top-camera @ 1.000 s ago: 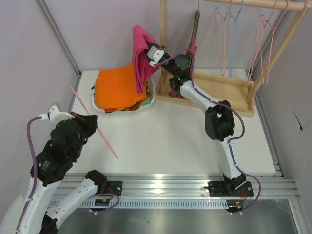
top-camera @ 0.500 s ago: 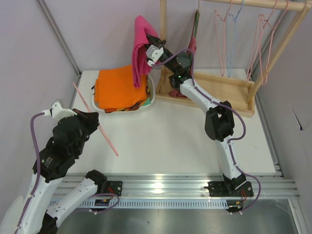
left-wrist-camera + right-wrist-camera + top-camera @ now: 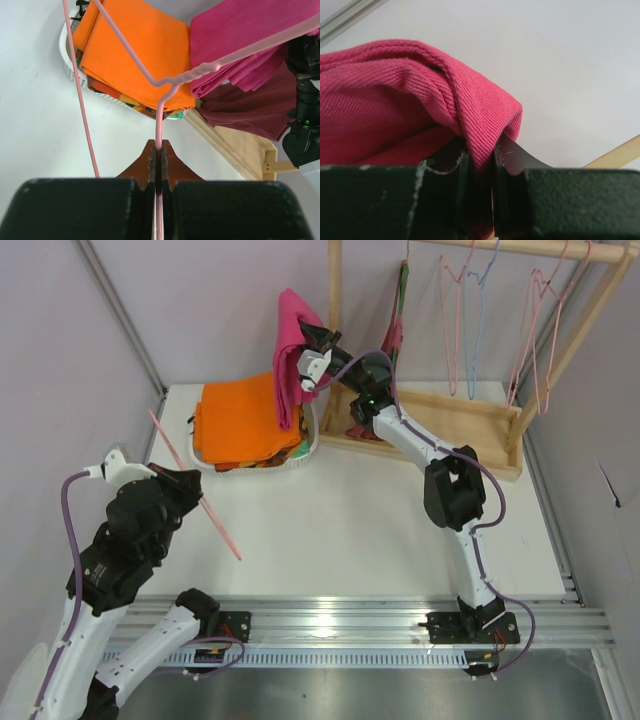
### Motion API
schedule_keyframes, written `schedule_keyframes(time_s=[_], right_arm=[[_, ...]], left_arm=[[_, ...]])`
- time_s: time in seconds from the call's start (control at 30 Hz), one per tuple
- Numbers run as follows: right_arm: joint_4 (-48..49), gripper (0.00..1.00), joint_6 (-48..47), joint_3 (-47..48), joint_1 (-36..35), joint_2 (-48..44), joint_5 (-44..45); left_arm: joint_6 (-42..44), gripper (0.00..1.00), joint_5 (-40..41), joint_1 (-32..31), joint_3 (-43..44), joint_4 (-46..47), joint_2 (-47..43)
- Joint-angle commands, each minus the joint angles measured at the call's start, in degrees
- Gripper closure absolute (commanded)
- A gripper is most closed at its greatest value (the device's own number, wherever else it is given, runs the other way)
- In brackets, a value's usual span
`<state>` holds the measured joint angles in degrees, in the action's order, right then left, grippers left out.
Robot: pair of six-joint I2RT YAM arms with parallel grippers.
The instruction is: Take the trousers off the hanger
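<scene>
We pinch the trousers (image 3: 395, 100) in our right hand (image 3: 481, 156), well apart from the hanger (image 3: 158, 117) clamped in our left hand (image 3: 158, 152).

Bunched magenta-pink trousers (image 3: 290, 350) aloft, limp, off and apart from the tilted light-pink wire hanger (image 3: 225, 535)

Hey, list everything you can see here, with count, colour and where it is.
trousers: one, magenta-pink, held over the basket
hanger: one, light pink, held near left, bare
folded cloth: one, orange, atop the basket
basket: one, white, far left
garment: one, maroon, hanging on the rack
rack: one, wooden, far right
rail hangers: several, pink, blue, green, on the rack
left gripper: one, black, shut on the hanger
right gripper: one, black, shut on the trousers
</scene>
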<state>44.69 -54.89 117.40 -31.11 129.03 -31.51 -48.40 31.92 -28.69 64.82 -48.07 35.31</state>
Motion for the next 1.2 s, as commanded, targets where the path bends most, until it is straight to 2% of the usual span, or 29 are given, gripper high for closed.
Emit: schedule_keyframes(time_s=[0.0,0.3,0.6,0.87,1.17], right_arm=[[9.54,1.00,-5.22,-0.59,0.88,-7.74,-0.40],[10.51,1.00,-5.05,-4.55,-0.61,-9.06,-2.50],[7.44,1.00,-8.29,-7.89,-4.65,-8.10,-2.68],[-1.26,1.00,-13.22,-8.95,-9.75,-7.22,-4.97],[-12.07,1.00,-14.71,-2.37,-14.59,-2.57,-3.39]], left_arm=[[1.38,0.98,0.42,0.74,0.40,2.28,-0.15],[1.64,0.98,-0.63,1.00,0.31,3.07,0.73],[2.61,0.98,-0.19,1.44,0.05,2.11,-0.94],[5.16,0.97,-0.02,1.53,-0.39,1.58,-2.18],[7.18,0.97,0.42,1.53,-0.48,1.40,-4.19]])
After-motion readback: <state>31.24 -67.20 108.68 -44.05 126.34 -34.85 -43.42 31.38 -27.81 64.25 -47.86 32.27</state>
